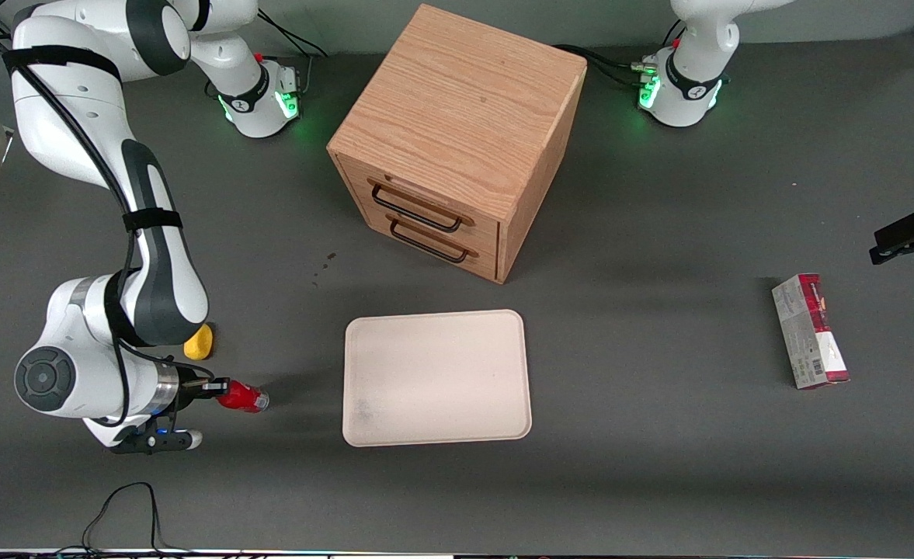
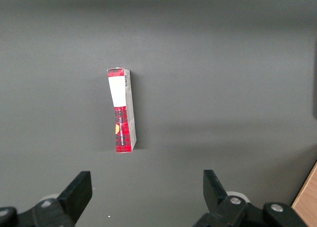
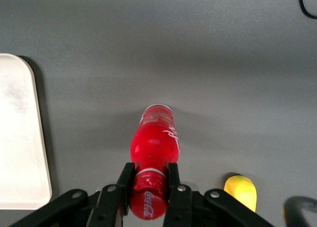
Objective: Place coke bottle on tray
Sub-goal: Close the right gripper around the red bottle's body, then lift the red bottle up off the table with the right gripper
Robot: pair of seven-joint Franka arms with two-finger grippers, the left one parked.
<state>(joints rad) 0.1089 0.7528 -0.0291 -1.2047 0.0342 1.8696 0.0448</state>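
Note:
The coke bottle (image 1: 244, 397) (image 3: 154, 142) is small and red, with a red cap and a clear base. It is held upright over the working arm's end of the table. My gripper (image 1: 220, 388) (image 3: 149, 175) is shut on the bottle's neck just below the cap, one black finger on each side. The bottle's base points down at the table. The tray (image 1: 435, 376) (image 3: 20, 152) is a flat cream-beige rectangle with rounded corners and a low rim. A strip of bare table separates bottle and tray.
A yellow oval lump (image 1: 199, 341) (image 3: 241, 190) sits beside the gripper, a little farther from the front camera. A wooden two-drawer cabinet (image 1: 457, 140) stands farther back than the tray. A red-and-grey box (image 1: 810, 330) (image 2: 122, 110) lies toward the parked arm's end.

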